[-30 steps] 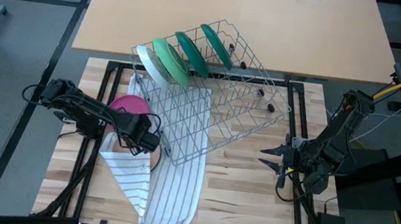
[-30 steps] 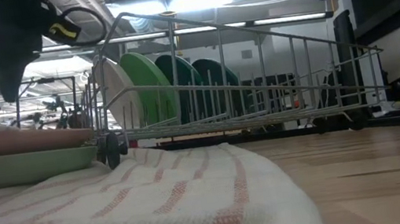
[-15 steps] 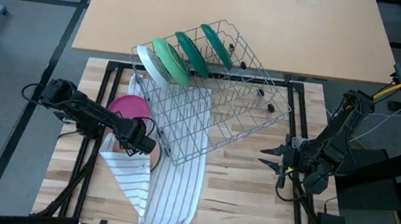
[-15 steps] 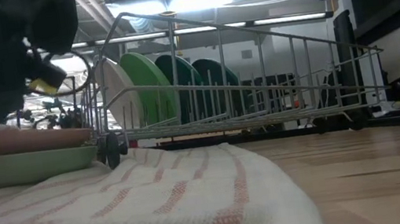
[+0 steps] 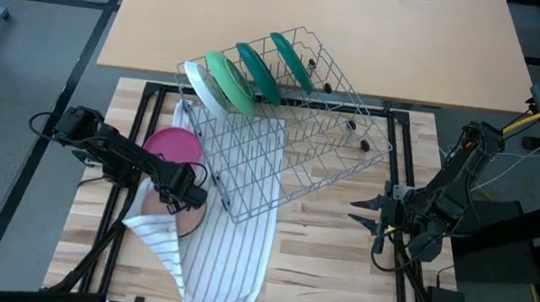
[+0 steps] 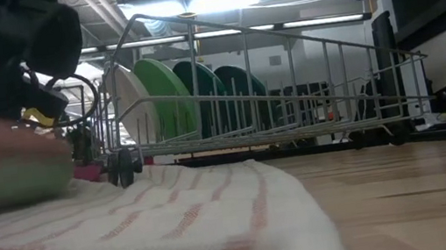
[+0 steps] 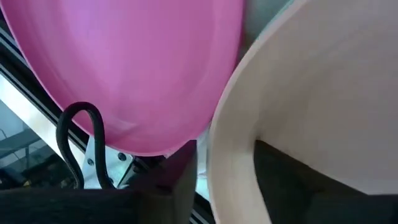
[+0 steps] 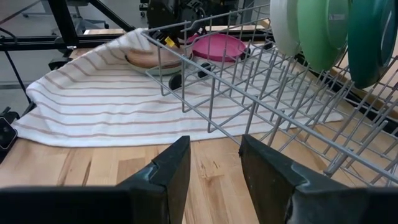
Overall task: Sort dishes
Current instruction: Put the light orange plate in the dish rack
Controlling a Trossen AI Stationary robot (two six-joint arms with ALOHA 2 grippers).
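Observation:
A peach-pink plate [image 5: 185, 219] lies on a light green one [image 6: 1, 180] on the striped cloth [image 5: 224, 257], left of the wire rack [image 5: 290, 148]. My left gripper [image 5: 185, 192] is down on the peach-pink plate's rim. A magenta plate [image 5: 172, 143] lies just beyond it. A white-faced plate [image 5: 201, 86], a light green one [image 5: 229, 78] and two dark green ones [image 5: 258, 72] stand on edge in the rack's far slots. My right gripper [image 5: 368, 222] hangs open at the table's right, pointing at the rack. My left gripper has the peach-pink plate's rim [image 7: 227, 155] between its two fingers, one finger [image 7: 292, 180] inside the plate and one [image 7: 177, 186] outside it. The fingers slant steeply down from the table's left. The plate sits on the light green plate; whether its gripped edge is raised I cannot tell.
The rack stands askew across the table's middle, its near corner on the cloth. Bare wood lies between the rack and my right gripper [image 8: 214, 180]. A larger tan tabletop [image 5: 313, 25] adjoins the far edge.
My left gripper has come down onto the peach-pink plate's rim beside the rack. The two stacked plates have shifted under it, and the cloth's left corner has slid toward the near edge, baring more of the peach-pink plate.

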